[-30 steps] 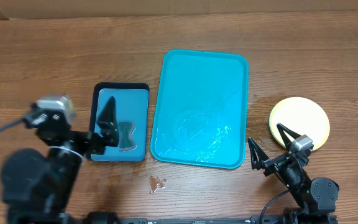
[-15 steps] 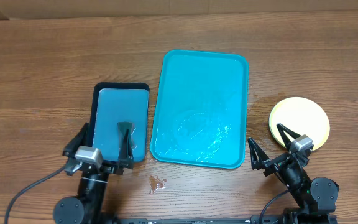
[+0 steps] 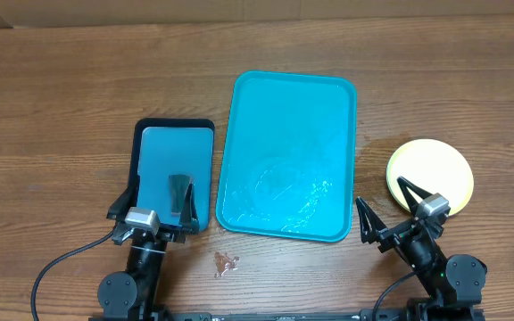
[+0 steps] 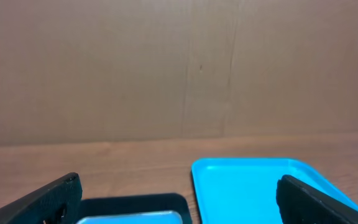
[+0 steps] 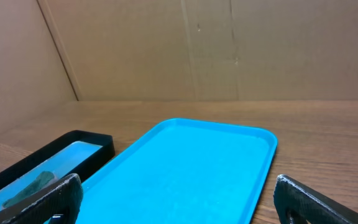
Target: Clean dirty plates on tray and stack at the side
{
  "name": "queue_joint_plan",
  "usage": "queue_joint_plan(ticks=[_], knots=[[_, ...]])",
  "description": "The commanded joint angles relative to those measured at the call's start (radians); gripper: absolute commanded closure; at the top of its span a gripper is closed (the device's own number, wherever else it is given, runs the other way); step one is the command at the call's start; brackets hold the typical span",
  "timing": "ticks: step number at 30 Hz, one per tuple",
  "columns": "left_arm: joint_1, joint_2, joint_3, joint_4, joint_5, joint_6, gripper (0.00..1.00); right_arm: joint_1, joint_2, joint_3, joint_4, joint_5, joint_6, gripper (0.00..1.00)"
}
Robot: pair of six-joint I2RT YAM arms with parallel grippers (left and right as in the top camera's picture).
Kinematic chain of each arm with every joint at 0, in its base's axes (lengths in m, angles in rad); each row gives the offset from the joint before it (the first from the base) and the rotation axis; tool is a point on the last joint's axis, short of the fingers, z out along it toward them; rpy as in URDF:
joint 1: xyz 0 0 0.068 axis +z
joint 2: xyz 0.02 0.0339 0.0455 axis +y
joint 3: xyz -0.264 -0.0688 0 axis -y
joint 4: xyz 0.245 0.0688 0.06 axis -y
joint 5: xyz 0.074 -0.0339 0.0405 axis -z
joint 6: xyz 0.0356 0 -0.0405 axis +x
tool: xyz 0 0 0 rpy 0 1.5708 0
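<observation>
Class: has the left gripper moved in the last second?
Yes. The left gripper drew back toward the near end of the dark-rimmed tray, jaws open.

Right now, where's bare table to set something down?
Free: table strip beyond the tray and the small dark-rimmed tray; also the left end. Crowded: near side, with the left gripper, right gripper and plates.

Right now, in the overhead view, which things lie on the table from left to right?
small dark-rimmed blue rectangular tray → large turquoise rectangular plastic tray → round yellow-green plastic plate
</observation>
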Motion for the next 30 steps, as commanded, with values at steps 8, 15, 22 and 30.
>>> queue_joint_plan(ticks=[8,15,22,30], knots=[[-0.006,-0.003,-0.003,-0.204,-0.001,0.001,0.00,-0.005,-0.008,-0.010,0.002,0.010,0.000,0.00],[-0.006,-0.002,-0.003,-0.202,0.000,0.000,0.00,-0.005,-0.008,-0.010,0.002,0.010,0.000,0.00],[-0.006,-0.002,-0.003,-0.202,0.000,0.000,0.00,-0.005,-0.008,-0.010,0.002,0.010,0.000,0.00],[-0.006,-0.002,-0.003,-0.202,0.000,0.000,0.00,-0.005,-0.008,-0.010,0.002,0.010,0.000,0.00]])
